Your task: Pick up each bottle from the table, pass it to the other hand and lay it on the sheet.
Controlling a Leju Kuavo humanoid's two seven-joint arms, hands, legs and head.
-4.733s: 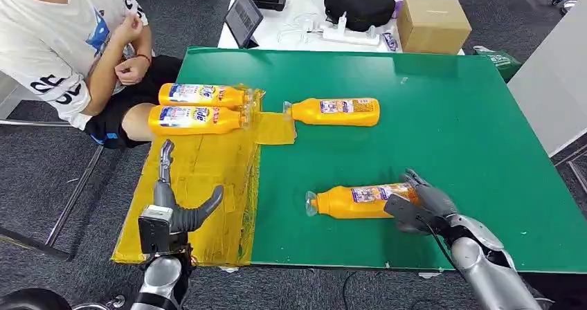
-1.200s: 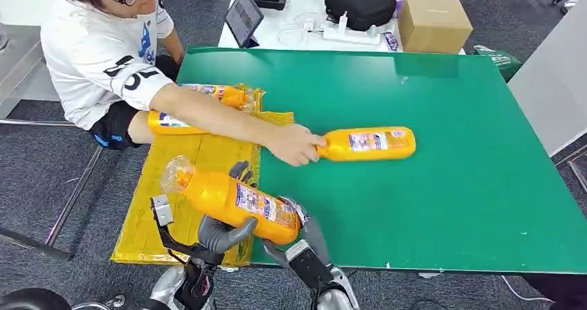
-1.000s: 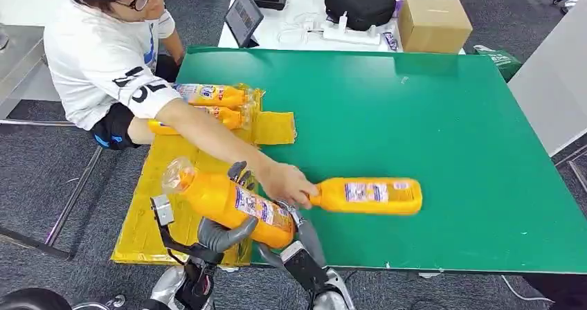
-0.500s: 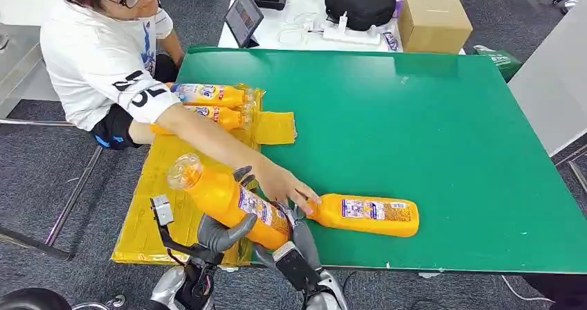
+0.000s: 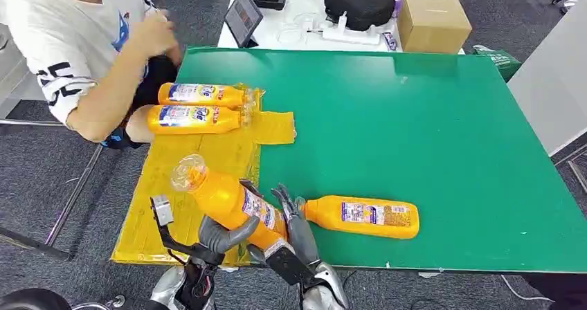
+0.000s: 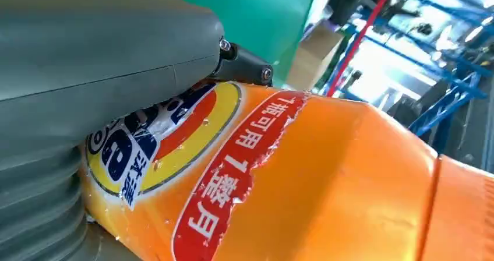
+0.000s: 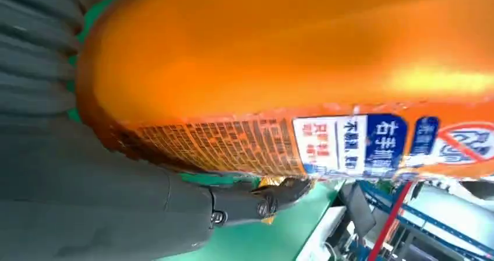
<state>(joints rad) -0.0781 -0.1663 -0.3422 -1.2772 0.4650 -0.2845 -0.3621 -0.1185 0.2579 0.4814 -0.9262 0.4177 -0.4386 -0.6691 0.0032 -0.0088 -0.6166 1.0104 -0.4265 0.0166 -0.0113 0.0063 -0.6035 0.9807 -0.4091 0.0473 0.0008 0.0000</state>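
Now both robot hands, L (image 5: pixel 220 235) & R (image 5: pixel 291 235), round tilted bottle (image 5: pixel 228 201); label text in wrist views.

An orange plastic bottle with a clear cap (image 5: pixel 228 201) is held tilted above the yellow sheet (image 5: pixel 201 165), cap toward ten o'clock, gripped by the left hand (image 5: pixel 220 234), the right hand (image 5: pixel 291 220) open at its base. At three o'clock, another orange bottle (image 5: pixel 360 216) lies on the green table (image 5: pixel 429 130). Two more bottles (image 5: pixel 197 106) lie at the sheet's twelve o'clock end, beside a seated person (image 5: pixel 76 47).
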